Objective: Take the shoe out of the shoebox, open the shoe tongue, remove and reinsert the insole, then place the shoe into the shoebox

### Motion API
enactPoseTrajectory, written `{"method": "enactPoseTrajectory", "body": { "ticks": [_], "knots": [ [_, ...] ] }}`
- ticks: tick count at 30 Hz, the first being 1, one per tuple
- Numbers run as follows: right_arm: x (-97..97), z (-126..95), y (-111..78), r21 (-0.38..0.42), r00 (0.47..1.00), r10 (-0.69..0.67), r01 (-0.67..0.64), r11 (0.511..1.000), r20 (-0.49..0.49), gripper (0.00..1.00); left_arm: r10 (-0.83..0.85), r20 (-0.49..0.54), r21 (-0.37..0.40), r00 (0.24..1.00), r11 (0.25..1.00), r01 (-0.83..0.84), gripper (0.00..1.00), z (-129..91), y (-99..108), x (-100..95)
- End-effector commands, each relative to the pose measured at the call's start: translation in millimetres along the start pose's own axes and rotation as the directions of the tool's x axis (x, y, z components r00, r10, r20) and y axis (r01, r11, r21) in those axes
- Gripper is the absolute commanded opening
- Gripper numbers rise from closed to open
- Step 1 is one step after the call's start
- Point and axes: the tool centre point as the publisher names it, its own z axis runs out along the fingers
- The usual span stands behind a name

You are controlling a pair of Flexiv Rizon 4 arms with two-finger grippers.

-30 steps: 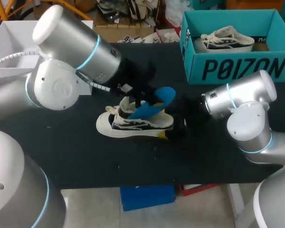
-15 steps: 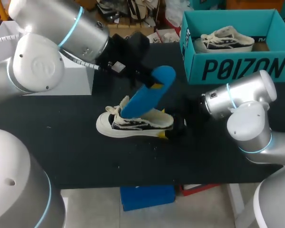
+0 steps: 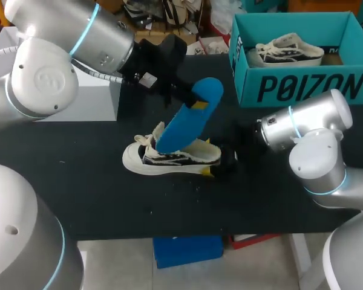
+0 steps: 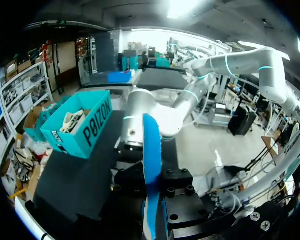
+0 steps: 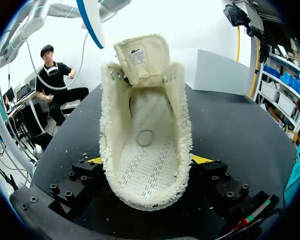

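A white and black shoe (image 3: 169,157) stands on its sole on the black table (image 3: 97,193), tongue pulled open. My right gripper (image 3: 222,163) is shut on its heel; in the right wrist view the shoe (image 5: 147,150) sits between both yellow fingertips (image 5: 96,160), its inside bare. My left gripper (image 3: 190,99) is shut on a blue insole (image 3: 184,121) and holds it tilted above the shoe. The insole (image 4: 151,160) stands edge-on between the left gripper's (image 4: 152,200) black fingers. From the right wrist, the insole's (image 5: 90,20) lower end hangs just above the tongue, apart from it.
A teal shoebox (image 3: 302,84) stands open at the back right with a second shoe (image 3: 287,51) inside. A white box (image 3: 103,103) sits at the back left under my left arm. The table's front edge runs well below the shoe.
My left gripper has lifted the blue insole up and back out of the shoe. The right gripper and the shoe have stayed put.
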Motion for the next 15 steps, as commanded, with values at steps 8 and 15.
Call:
{"method": "enactPoseTrajectory", "body": {
  "ticks": [8, 15],
  "knots": [
    [1.4, 3, -2.8, 0.001, 1.000, 0.001, -0.001, 1.000, 0.002, 0.00, -0.139, -0.163, 0.183, 0.977, 0.969, 0.168, 0.00, -34, -29, 15.7],
    [1.4, 3, -2.8, 0.001, 1.000, 0.001, -0.001, 1.000, 0.002, 0.00, -0.164, -0.191, 0.266, 0.968, 0.940, 0.212, 0.00, -63, -62, 24.7]
  ]
}}
